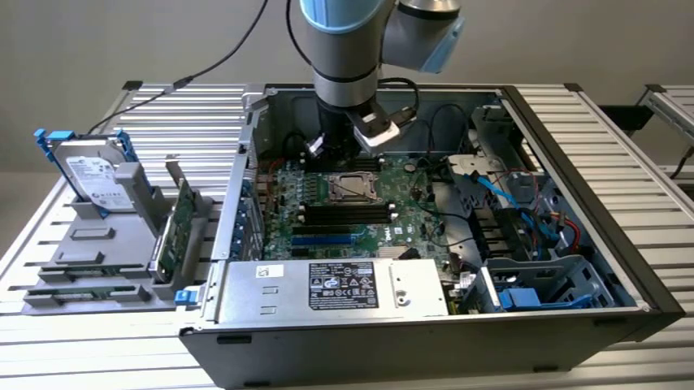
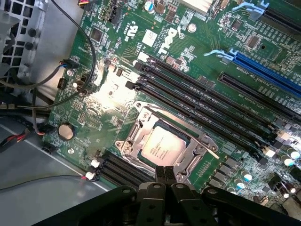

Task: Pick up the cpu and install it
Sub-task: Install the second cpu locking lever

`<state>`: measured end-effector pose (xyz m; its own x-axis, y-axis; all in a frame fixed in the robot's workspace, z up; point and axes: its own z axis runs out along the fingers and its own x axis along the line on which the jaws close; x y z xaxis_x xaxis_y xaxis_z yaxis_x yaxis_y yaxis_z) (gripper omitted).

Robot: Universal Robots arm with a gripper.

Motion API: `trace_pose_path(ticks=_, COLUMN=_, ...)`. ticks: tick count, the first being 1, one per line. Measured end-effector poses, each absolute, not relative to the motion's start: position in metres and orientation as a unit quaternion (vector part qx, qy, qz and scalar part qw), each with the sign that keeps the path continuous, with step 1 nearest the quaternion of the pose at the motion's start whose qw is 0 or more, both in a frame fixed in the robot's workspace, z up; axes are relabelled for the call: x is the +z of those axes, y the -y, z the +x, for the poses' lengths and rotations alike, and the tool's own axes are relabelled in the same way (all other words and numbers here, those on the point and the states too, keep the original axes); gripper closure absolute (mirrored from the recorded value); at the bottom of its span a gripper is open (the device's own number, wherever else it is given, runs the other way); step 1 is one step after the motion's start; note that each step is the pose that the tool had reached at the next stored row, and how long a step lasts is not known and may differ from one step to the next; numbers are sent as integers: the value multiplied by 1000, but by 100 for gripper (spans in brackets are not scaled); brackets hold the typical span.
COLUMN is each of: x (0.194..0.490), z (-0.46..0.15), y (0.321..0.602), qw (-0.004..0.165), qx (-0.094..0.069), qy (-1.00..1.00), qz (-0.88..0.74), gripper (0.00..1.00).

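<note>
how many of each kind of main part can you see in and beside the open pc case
cpu: 1
motherboard: 1
power supply: 1
hard drive: 1
expansion card: 1
total: 5

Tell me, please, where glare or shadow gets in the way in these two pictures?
Wrist view: a bright glare patch washes out the motherboard beside the socket, while the cpu reads clearly. Exterior view: even light, the arm shading the case's far corner.
</note>
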<state>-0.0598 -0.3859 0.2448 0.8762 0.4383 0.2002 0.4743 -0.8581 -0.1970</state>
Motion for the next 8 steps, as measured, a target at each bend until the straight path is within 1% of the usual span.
trace_pose_path(ticks=5, x=251, z=-60, y=391, qw=120, qx=-72, qy=233, qz=-962, gripper=89)
trace_pose_path(ticks=8, x=251, z=-60, y=393, qw=116, qx=-69, qy=231, qz=-964, gripper=89)
